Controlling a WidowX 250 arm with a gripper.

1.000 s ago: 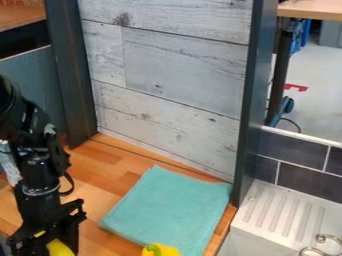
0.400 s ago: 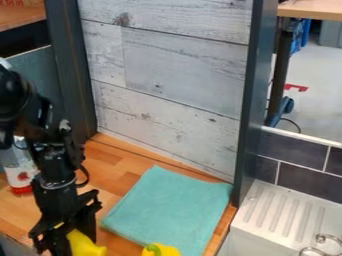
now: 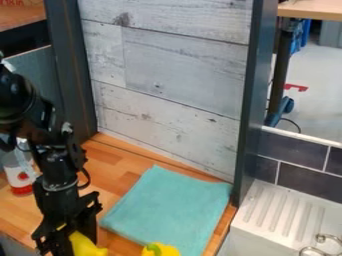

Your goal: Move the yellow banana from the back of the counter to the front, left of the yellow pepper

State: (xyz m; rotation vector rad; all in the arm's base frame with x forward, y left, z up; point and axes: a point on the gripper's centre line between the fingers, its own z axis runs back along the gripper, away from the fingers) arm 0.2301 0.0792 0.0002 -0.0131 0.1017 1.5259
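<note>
Wooden counter, pincer holding yellow object, lower part cut off

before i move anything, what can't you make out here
Camera view:
- yellow thing: partly behind the claw, lower end cut off by the bottom edge; can't tell what it is
- pepper: bottom cut off, same edge
- bottle: top hidden by the arm, label too blurred
- curled metal wire: cut off by the right edge

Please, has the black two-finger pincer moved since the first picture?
Yes. The black two-finger pincer has moved to the right in the view, closer to the folded turquoise cloth, which lies in the same place as before.
</note>
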